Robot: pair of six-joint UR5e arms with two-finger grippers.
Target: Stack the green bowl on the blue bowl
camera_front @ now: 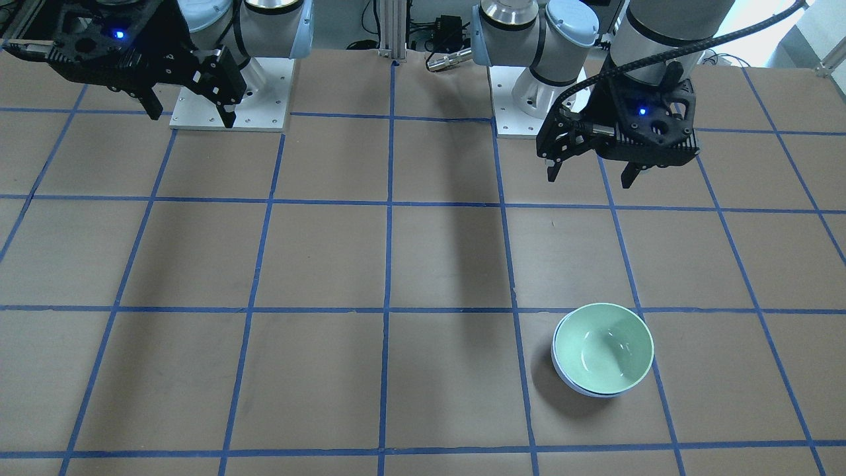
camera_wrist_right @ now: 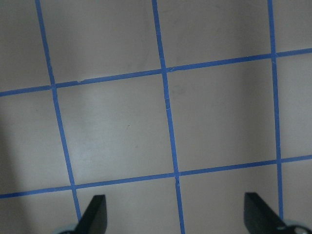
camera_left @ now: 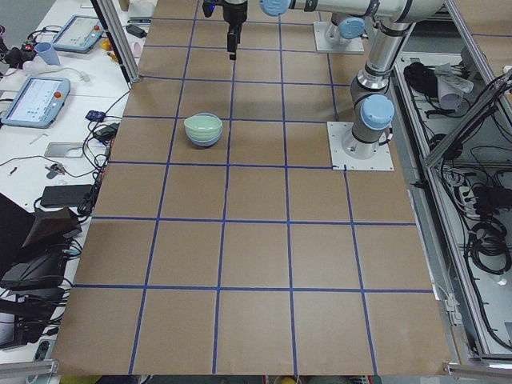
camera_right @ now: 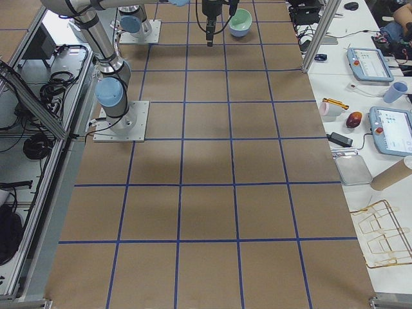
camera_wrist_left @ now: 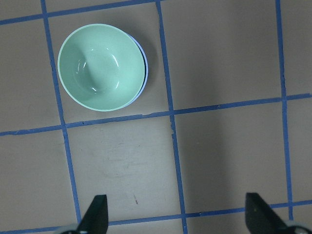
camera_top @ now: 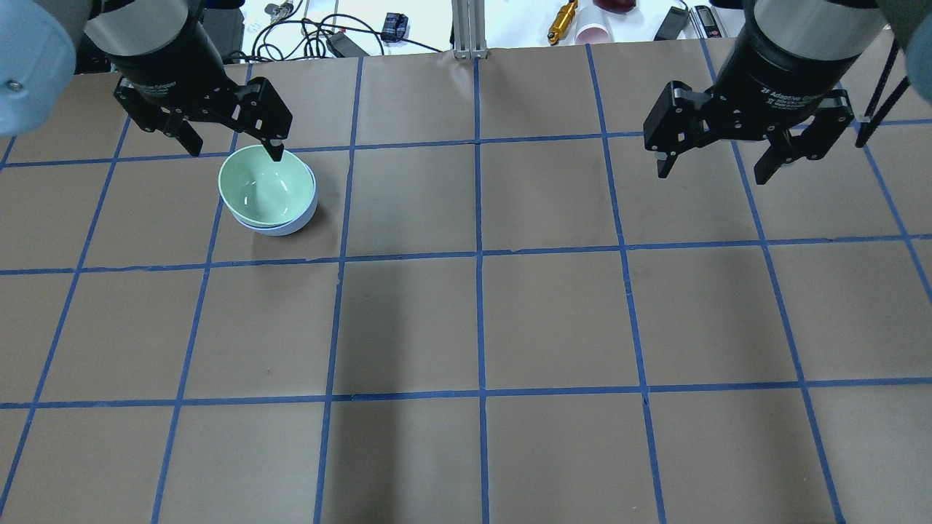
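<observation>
The green bowl (camera_front: 603, 348) sits nested in the blue bowl (camera_top: 300, 220), a little off-centre.
The left gripper (camera_front: 588, 178) and the right gripper (camera_front: 192, 119) hang raised, fingers apart, holding nothing. If the left one passes low by the stack, it may knock the green bowl askew.

We record six views. The overhead exterior view looks forward and down over the surface (camera_top: 480, 320) from one long side. The exterior front-facing view looks the opposite way from across it, steeply down. The exterior left and right views look along the surface from its two ends, from farther off. The wrist views look straight down at closer range, with the left claw (camera_wrist_left: 175, 209) and right claw (camera_wrist_right: 175, 209) at their lower edges. The four exterior views and the left wrist view share the green bowl (camera_front: 605, 348).
</observation>
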